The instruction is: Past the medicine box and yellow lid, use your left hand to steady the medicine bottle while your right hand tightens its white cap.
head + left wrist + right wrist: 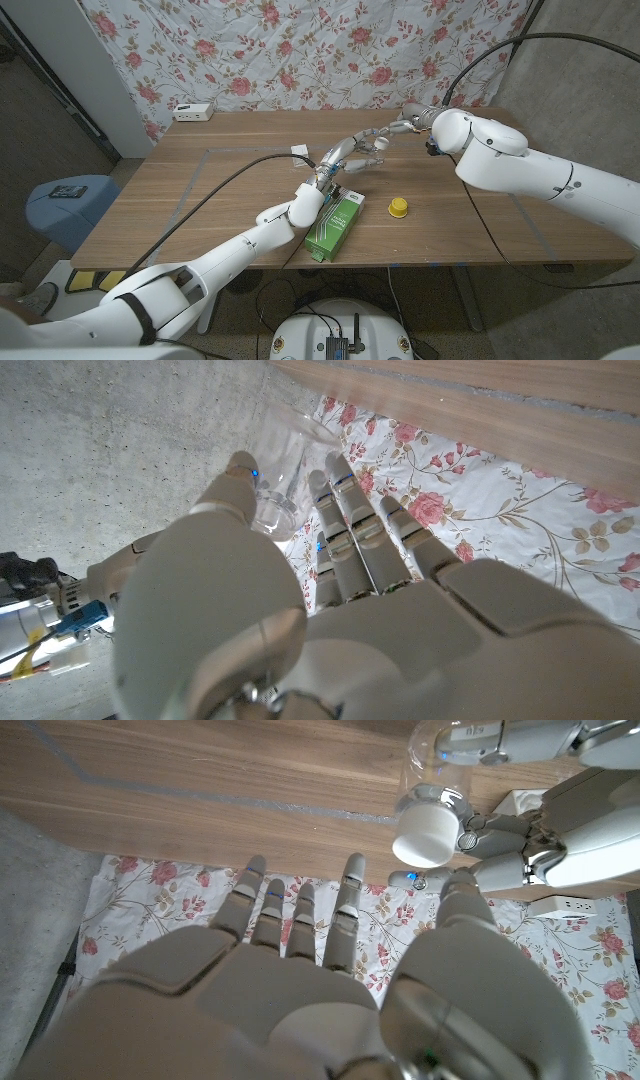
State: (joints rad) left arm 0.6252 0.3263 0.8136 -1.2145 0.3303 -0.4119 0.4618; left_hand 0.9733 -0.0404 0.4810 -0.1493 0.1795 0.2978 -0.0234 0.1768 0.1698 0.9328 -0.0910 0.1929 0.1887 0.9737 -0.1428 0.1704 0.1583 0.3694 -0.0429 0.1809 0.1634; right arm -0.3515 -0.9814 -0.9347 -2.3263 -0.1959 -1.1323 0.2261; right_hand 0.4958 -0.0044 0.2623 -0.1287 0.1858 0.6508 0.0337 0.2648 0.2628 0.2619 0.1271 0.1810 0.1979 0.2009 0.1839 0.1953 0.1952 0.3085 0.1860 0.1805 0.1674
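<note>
The left hand (pixel 345 158) is holding the clear medicine bottle (pixel 362 155) up off the wooden surface (pixel 220 190), above its middle, with fingers (pixel 345 510) and thumb closing around the bottle's body. In the right wrist view the bottle (pixel 445 760) is standing roughly upright, its white cap (pixel 425 832) pointing up. The right hand (pixel 405 125) is hovering just beside the cap end, its fingers (pixel 300 920) spreading apart and gripping nothing; a small gap is showing between its thumb and the cap.

Below the raised bottle, the green medicine box (pixel 335 225) is lying near the surface's near edge, under the left forearm. The yellow lid (pixel 398 207) is sitting just to its right, apart from it. A white power strip (pixel 193 111) is resting at the far left corner. Bare wood is stretching open to the left and along the far edge beneath the floral cloth (pixel 300 50).
</note>
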